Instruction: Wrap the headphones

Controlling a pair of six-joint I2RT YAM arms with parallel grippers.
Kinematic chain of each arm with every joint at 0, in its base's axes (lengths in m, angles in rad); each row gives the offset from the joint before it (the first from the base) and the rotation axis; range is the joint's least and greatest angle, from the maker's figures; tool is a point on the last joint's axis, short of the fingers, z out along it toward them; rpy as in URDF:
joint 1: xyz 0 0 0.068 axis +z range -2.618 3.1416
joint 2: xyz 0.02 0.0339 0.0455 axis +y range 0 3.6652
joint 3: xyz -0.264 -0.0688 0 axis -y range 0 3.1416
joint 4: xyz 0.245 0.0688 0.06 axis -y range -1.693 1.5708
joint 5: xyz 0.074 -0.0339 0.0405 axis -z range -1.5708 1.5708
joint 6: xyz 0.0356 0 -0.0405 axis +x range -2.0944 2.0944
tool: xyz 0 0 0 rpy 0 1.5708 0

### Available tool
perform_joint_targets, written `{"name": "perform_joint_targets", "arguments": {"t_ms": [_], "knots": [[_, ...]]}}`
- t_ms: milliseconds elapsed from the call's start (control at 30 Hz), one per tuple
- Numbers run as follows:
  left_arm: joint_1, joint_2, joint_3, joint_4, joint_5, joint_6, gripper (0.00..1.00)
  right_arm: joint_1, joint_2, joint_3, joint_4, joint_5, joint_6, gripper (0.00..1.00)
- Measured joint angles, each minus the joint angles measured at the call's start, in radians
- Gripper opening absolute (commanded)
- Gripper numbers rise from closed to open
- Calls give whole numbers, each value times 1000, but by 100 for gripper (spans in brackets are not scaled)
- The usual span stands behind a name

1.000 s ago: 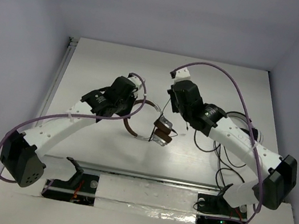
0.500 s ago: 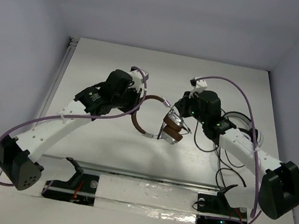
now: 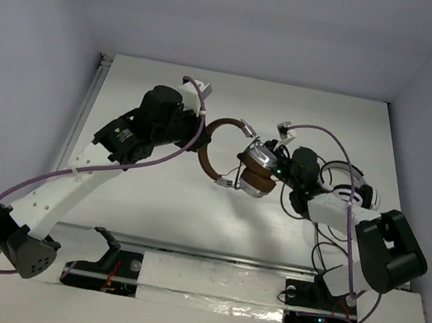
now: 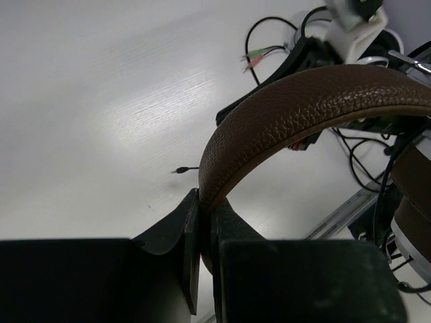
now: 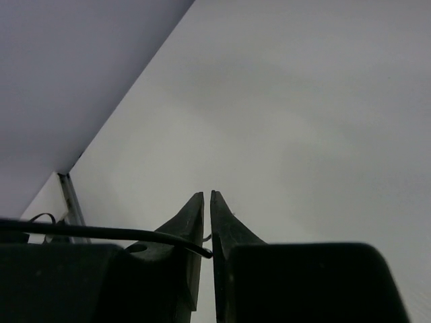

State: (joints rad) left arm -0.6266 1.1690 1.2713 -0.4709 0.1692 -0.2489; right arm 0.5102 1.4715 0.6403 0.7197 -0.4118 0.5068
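While the far half of the white table [image 3: 308, 111] lies open right up to the back wall, the near right is crowded. White-and-black headphones [image 3: 354, 184] sit there, and loops of black lead [image 3: 321, 239] trail toward the front edge. A metal rail [image 3: 91, 98] runs along the left edge, and grey walls close in on three sides.

The headphones [image 3: 256, 182] hang above the middle of the table between the two arms. The left gripper [image 4: 205, 202] is clamped on the headband [image 4: 303, 101], a curved strip of pebbled brown leather with a smooth lighter edge. It rises from the black fingers [image 4: 182, 229] and arcs right. Below it hang silver cups and padded brown cushions, stacked one against the other.

The right gripper [image 5: 207, 198] sits just beside the cups. Its tapered fingers are drawn almost together, and the thin black cable [image 5: 101, 233] crosses one finger and ends in the narrow slit between them, seemingly pinched there. A small plug [image 4: 180, 171] lies on the faintly ribbed tabletop beneath.
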Motion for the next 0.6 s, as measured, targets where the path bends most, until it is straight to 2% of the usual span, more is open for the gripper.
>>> {"name": "perform_joint_targets", "arguments": {"t_ms": [200,233,267,400,467,600], "knots": [[0,-1,58,5,-3,-32,0,0,66,-23,129,-42,63,13],[0,-1,64,7,-3,-39,0,0,76,-25,147,-47,71,10],[0,-1,69,8,-3,-43,0,0,87,-27,163,-50,75,0],[0,2,93,6,-9,-55,0,0,110,-28,194,-60,92,2],[0,9,111,-2,-18,-60,0,0,113,-29,210,-60,96,8],[0,36,148,1,-31,-78,0,0,121,-37,250,-60,113,11]]}}
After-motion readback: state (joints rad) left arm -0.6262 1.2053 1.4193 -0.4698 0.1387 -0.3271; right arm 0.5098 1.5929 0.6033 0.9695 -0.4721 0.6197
